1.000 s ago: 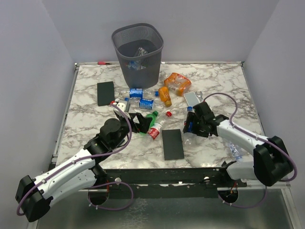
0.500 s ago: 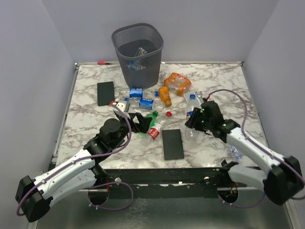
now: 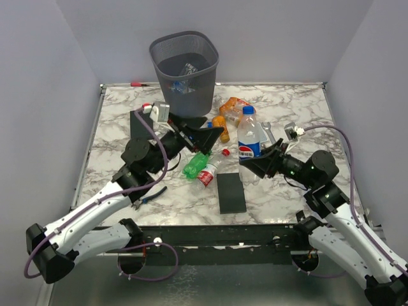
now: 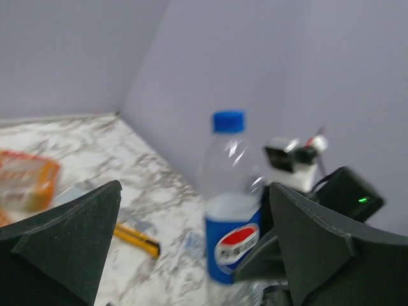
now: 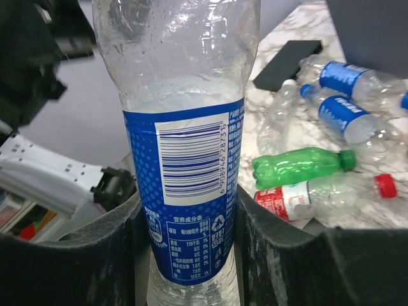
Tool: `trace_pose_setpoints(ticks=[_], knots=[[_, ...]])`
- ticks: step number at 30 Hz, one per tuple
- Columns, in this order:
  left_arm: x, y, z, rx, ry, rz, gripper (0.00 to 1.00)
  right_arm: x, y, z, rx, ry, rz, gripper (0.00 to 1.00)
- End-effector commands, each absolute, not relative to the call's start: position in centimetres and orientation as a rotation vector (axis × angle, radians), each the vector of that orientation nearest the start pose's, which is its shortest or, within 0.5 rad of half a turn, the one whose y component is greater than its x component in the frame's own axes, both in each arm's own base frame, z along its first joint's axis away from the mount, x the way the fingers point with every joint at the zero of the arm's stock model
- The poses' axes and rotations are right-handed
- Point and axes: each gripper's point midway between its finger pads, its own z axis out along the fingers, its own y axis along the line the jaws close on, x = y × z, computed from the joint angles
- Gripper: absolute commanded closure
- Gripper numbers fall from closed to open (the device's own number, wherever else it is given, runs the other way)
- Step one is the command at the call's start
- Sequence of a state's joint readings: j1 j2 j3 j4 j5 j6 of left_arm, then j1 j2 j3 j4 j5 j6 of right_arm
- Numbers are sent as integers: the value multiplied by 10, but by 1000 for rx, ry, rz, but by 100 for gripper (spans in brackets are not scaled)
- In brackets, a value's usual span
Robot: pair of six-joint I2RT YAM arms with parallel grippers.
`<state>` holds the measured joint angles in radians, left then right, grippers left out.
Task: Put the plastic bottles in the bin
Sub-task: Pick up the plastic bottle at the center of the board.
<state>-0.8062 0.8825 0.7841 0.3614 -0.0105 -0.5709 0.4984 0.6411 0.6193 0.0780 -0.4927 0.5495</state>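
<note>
The right tool (image 5: pixel 185 258) is clamped on the lower body of a Pepsi bottle (image 5: pixel 182 146), a finger pressed to each side. It holds the bottle upright above the bench (image 3: pixel 293 105), right of centre. The left tool (image 4: pixel 194 191) hangs in the air facing that bottle, jaws spread wide with nothing between them.

The bin (image 3: pixel 184 76) stands at the far edge of the bench, left of centre and well apart from the held bottle.

Lying loose mid-bench are one green bottle (image 3: pixel 196 165), one red-labelled bottle (image 3: pixel 209 172) side by side with it, two blue-labelled bottles (image 5: pixel 344 113) and one clear bottle (image 5: pixel 279 124) whose label I cannot make out. What look like two orange bottles (image 3: pixel 224 118) lie nearer the bin.

There are two black slabs. One (image 3: pixel 231 192) lies near the front edge and the other (image 3: pixel 136 122) on the left, partly covered by the left arm. One pair of blue-handled pliers (image 3: pixel 150 194) lies under that arm. A thin yellow object (image 4: pixel 137 238) is too blurred to name.

From above, the left tool hides the blue-labelled bottles, and the Pepsi bottle cuts off part of the orange ones. At least one bottle shows through the bin's mesh, but I cannot count how many are inside.
</note>
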Motion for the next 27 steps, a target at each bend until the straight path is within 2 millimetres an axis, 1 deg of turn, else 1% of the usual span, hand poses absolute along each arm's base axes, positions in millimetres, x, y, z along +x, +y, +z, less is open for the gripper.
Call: trace_pose_setpoints(ticks=[1, 4, 6, 9, 12, 15, 20, 23, 25, 27], knots=[[198, -311, 457, 383, 1235, -1415, 1, 163, 232, 317, -525, 1476, 1329, 58], [199, -329, 471, 461, 1217, -1452, 1, 160, 231, 313, -534, 1481, 1328, 58], [202, -339, 472, 488, 1226, -1468, 1, 159, 230, 310, -539, 1489, 1323, 58], [211, -354, 469, 495, 1269, -1496, 1, 155, 228, 310, -542, 1482, 1315, 58], [230, -367, 456, 455, 1371, -1479, 1, 154, 226, 311, -551, 1484, 1300, 58], [230, -376, 455, 472, 1389, -1512, 6, 154, 225, 310, -561, 1496, 1281, 58], [224, -380, 463, 500, 1373, -1561, 15, 154, 224, 305, -557, 1510, 1269, 58], [219, -382, 459, 526, 1381, -1579, 21, 156, 223, 303, -545, 1519, 1258, 58], [217, -384, 452, 532, 1397, -1583, 29, 157, 222, 303, -539, 1523, 1251, 58], [216, -384, 444, 536, 1415, -1583, 34, 159, 221, 302, -531, 1529, 1242, 58]])
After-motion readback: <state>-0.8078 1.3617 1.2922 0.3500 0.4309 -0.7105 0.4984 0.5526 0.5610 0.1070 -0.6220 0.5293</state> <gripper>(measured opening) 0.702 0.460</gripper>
